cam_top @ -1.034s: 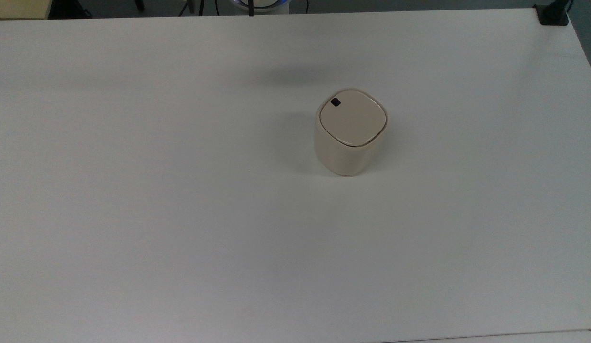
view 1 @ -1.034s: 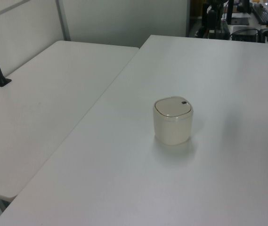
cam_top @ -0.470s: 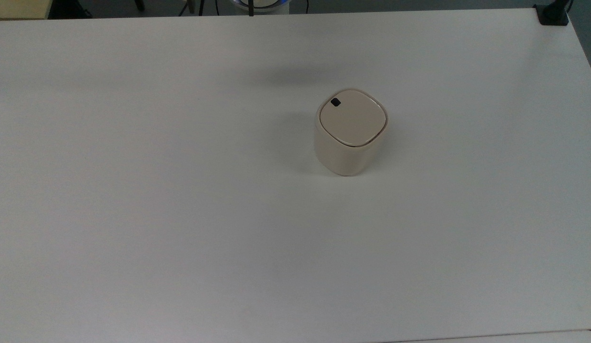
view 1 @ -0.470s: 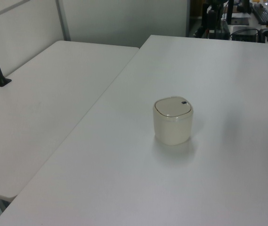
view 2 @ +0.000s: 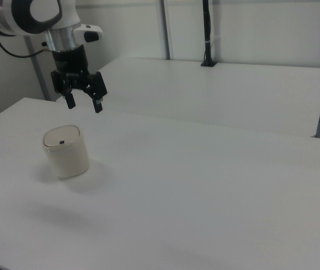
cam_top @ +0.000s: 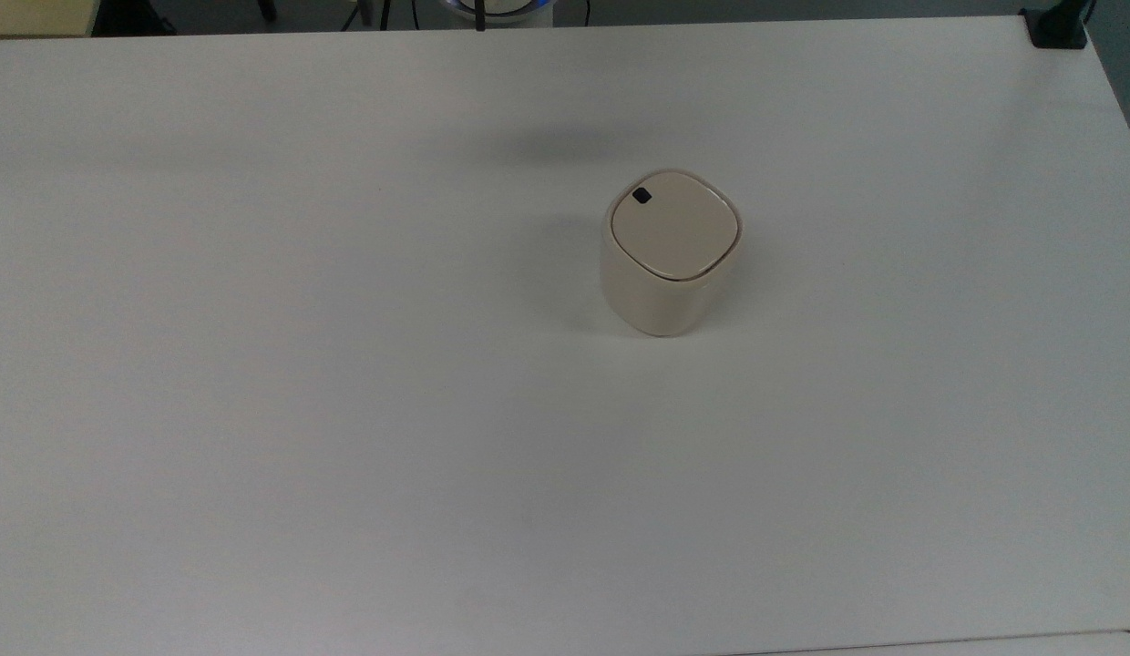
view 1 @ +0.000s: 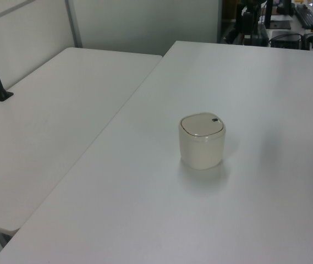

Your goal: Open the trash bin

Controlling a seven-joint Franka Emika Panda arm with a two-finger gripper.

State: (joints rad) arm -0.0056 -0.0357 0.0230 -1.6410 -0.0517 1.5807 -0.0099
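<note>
1. Nothing has shifted on the table since the earlier frames: trash bin same spot, lid shut
2. Trash bin: beige, upright, right of centre in the top view; lower left of the right view
3. Black mark: upper-left corner of the lid in the top view
4. Gripper: upper left of the right view, above the bin, fingers spread wide, empty
5. Risk: light bin may tip or slide if pressed off-centre
</note>
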